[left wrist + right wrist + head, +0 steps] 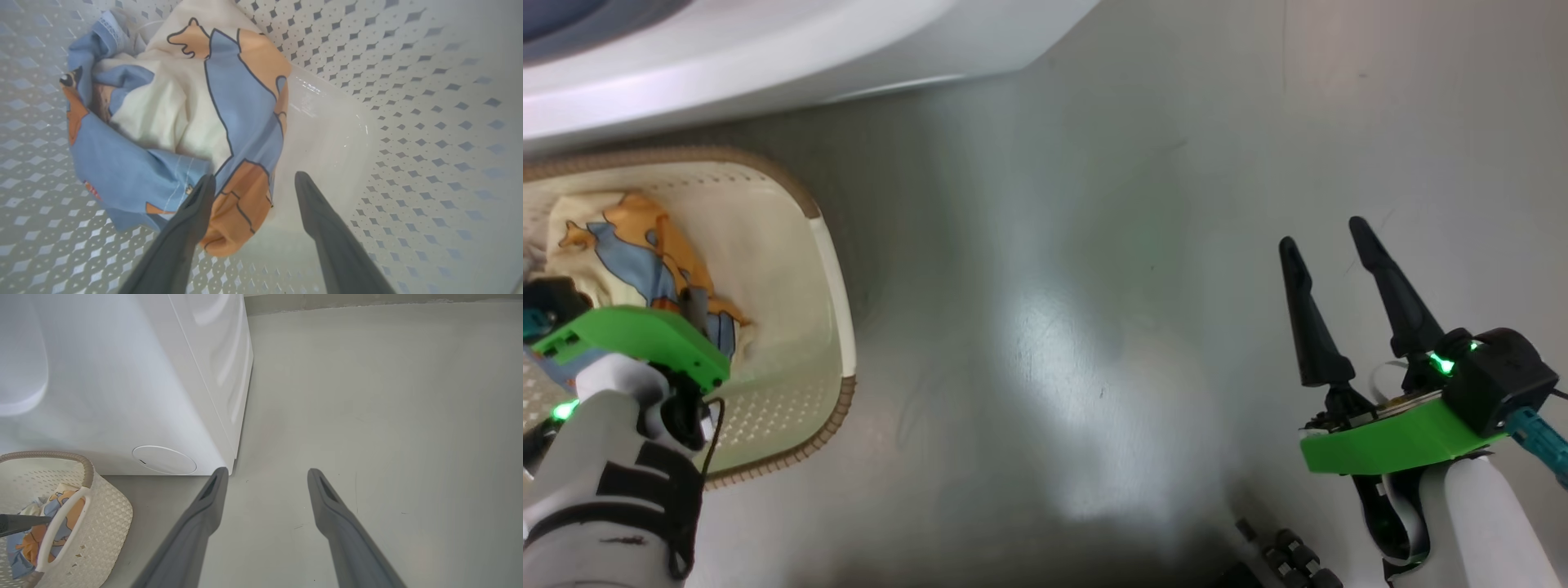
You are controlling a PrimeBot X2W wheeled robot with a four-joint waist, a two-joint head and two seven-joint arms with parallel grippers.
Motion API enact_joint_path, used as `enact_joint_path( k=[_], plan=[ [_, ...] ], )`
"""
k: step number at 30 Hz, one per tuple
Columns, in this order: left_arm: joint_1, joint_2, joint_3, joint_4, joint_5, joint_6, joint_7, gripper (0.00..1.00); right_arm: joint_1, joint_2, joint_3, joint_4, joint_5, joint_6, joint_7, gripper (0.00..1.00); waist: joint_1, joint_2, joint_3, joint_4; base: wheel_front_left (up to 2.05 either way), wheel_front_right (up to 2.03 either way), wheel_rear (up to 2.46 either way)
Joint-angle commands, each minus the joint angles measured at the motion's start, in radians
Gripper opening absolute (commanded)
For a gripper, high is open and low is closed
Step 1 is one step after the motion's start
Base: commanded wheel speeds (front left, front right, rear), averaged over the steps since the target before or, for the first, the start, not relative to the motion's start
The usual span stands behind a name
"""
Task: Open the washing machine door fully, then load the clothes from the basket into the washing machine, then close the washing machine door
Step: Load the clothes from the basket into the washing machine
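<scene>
Clothes (184,122) lie just ahead of my left gripper (253,181) in the basket (408,122), fingers (192,220) wide and empty; right gripper (1321,231), equally wide, hangs well apart.

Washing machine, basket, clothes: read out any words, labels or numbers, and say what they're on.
None can be read.
clothes: cartoon print only; a tiny red mark on the blue cloth is too small to read.
washing machine: plain white; the dark tick on its round flap is too small.
basket: no label.
</scene>
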Motion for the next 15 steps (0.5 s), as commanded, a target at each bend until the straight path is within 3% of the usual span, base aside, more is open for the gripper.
enact_joint_path(
  k=[1, 15],
  plan=[
    [0.014, 0.036, 0.019, 0.003, -0.006, 0.009, -0.011, 1.00, 0.010, -0.006, 0.015, -0.027, 0.001, 0.002, -0.005, 1.00, -0.0001, -0.0001, 0.026, 0.005, 0.00, 0.00, 0.00],
    [-0.055, 0.053, 0.008, 0.026, -0.008, 0.050, -0.011, 1.00, 0.026, -0.018, -0.027, -0.080, 0.001, 0.002, -0.005, 1.00, -0.0001, -0.0001, 0.110, 0.020, 0.00, 0.00, 0.00]
  ],
)
